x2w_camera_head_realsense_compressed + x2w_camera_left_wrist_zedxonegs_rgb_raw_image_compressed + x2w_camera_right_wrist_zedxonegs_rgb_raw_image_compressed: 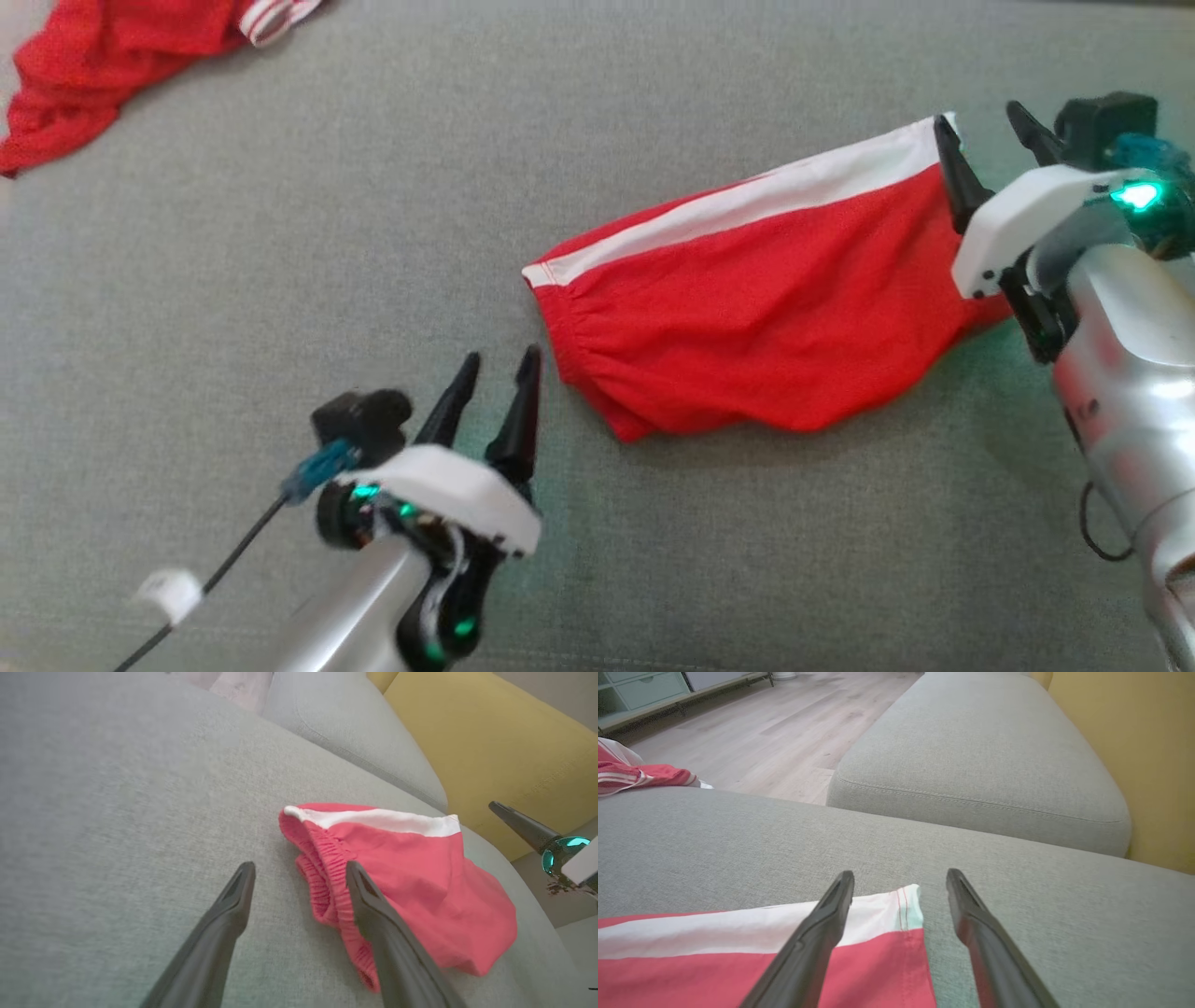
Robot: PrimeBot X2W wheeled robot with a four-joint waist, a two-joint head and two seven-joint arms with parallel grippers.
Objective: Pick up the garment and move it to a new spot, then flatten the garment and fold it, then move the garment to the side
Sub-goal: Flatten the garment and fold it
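Two things are partly lost in the head view: the right end of the red garment (766, 317), lying right of centre on the grey cushion (280, 243), runs behind the right gripper (977, 114), and a second red cloth (84, 65) is cut off at the upper left. The left gripper (502, 355) rises from the lower left, fingers spread and empty, tips just beside the garment's gathered end. At the right edge the right gripper slants up-left, fingers also spread, the white-striped corner lying between them, apparently unpinched.
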